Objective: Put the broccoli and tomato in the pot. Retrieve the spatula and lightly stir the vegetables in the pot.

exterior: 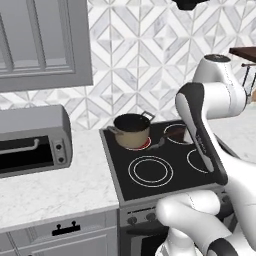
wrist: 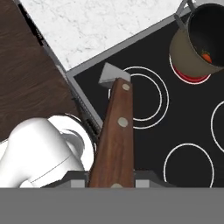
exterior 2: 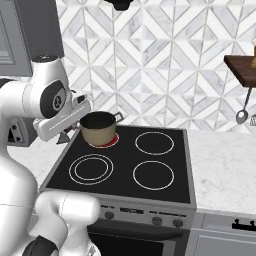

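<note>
gripper (wrist: 114, 183) clamped on the spatula (wrist: 116, 131), blade over the stove's (exterior 2: 120, 187) front-left ring; pot (exterior 2: 98, 127) well apart on the red-hot back-left ring; tomato (wrist: 206, 57) inside

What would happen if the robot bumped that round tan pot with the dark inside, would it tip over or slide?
The round tan pot with the dark inside looks wide and squat, so it would probably slide rather than tip. The black glass stovetop looks smooth, so a nudge might push it off the glowing red burner. It probably feels heavy for its size.
</note>
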Robot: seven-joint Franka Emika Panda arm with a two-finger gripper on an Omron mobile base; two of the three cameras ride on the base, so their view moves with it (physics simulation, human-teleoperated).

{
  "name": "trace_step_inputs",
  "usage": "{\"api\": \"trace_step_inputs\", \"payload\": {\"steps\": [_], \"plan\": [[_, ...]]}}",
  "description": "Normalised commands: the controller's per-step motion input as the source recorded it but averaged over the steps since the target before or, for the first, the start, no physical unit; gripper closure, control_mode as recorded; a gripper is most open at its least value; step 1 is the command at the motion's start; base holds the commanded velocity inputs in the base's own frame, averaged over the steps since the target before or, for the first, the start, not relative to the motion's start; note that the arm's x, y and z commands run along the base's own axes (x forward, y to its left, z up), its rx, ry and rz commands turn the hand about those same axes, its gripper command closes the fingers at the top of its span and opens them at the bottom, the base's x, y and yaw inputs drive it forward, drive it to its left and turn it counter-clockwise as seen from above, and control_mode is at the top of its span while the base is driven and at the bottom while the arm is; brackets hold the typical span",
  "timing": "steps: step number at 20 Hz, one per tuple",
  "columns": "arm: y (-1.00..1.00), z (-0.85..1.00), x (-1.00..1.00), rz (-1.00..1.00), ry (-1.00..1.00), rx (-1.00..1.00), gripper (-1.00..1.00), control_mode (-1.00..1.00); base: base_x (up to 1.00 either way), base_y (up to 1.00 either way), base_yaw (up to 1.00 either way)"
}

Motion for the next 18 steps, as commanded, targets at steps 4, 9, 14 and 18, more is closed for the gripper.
{"api": "trace_step_inputs", "payload": {"steps": [4,9,14,18], "plan": [[0.00,0.00,0.00,0.00,0.00,0.00,1.00,1.00,0.99,0.00,0.14],[-0.08,0.12,0.35,0.07,-0.07,-0.03,1.00,-1.00,0.15,0.00,0.03],[-0.19,0.04,0.57,0.07,-0.18,-0.16,1.00,-1.00,0.00,0.00,0.00],[-0.10,0.02,0.91,0.06,-0.12,-0.23,1.00,-1.00,0.00,0.00,0.00]]}}
